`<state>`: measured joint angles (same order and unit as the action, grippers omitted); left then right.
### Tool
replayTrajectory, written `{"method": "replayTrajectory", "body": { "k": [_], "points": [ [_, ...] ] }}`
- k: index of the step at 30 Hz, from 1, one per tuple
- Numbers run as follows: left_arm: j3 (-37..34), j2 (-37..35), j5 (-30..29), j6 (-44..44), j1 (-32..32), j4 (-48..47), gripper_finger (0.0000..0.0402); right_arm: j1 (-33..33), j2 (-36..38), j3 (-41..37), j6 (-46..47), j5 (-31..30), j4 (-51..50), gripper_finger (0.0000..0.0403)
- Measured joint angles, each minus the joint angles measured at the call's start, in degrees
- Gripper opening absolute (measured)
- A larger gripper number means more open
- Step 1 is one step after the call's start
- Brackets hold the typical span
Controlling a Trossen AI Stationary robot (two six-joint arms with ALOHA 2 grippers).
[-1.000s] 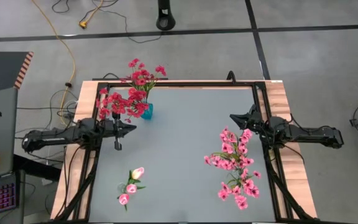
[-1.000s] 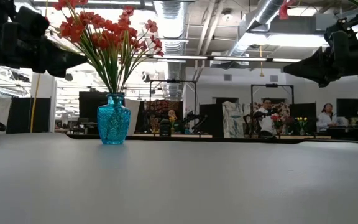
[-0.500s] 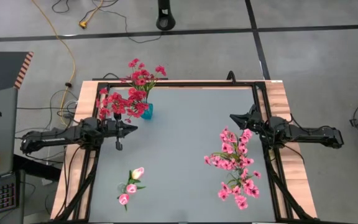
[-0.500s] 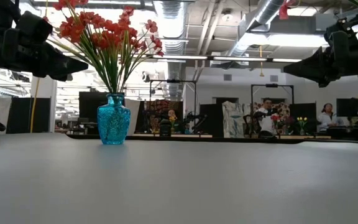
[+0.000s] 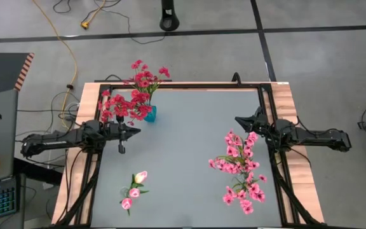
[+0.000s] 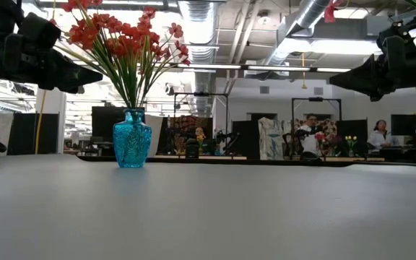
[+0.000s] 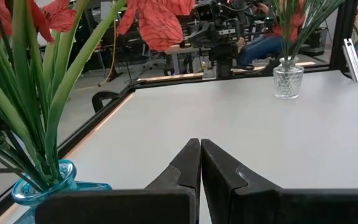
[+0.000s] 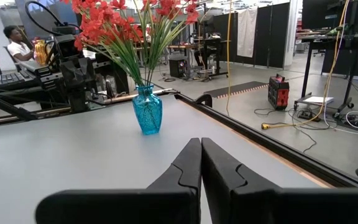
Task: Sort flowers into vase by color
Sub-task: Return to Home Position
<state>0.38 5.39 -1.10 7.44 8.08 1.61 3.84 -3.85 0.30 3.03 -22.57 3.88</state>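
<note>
Two arms, both parked at the bench (image 5: 183,146) edges, neither carrying anything. Left end effector (image 7: 200,144): fingers pressed together, nothing between them, held above the left side of the bench, just in front of the blue vase (image 5: 150,115). Right end effector (image 8: 200,143): likewise closed and empty, at the right edge, pointing inward. Change over the last second is slight. The left arm sank a touch and its tip dipped in the low view, then showed no motion in the final half second; the right arm was unmoved throughout. Reads as the left arm coming to rest. Red flowers (image 5: 142,79) stand in the blue vase at far left, with a second red cluster spreading over the left arm. Pink flowers (image 5: 241,168) stand on the right side in a clear vase (image 7: 288,78), near the right arm. Pale tulip buds (image 5: 135,184) sit at near left; their vase cannot be made out from above. No loose stems seen lying on the grey surface. Judgement: sorting looks complete, with the colours kept in three groups well apart. All that may remain is for the arms to settle fully. The left one sits close to the red blooms, so any further move there risks brushing them.
</note>
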Motion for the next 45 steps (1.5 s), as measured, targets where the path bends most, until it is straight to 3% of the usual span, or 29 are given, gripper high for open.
{"method": "replayTrajectory", "body": {
  "k": [12,45],
  "points": [
    [0.00,0.00,0.02,-5.59,0.00,0.01,0.0000,0.01,0.01,0.00,0.00,0.00,0.00,0.0038],
    [0.00,0.00,0.04,-5.75,0.00,0.01,0.0000,0.00,0.01,0.00,0.00,0.00,0.01,0.0038]
  ]
}}
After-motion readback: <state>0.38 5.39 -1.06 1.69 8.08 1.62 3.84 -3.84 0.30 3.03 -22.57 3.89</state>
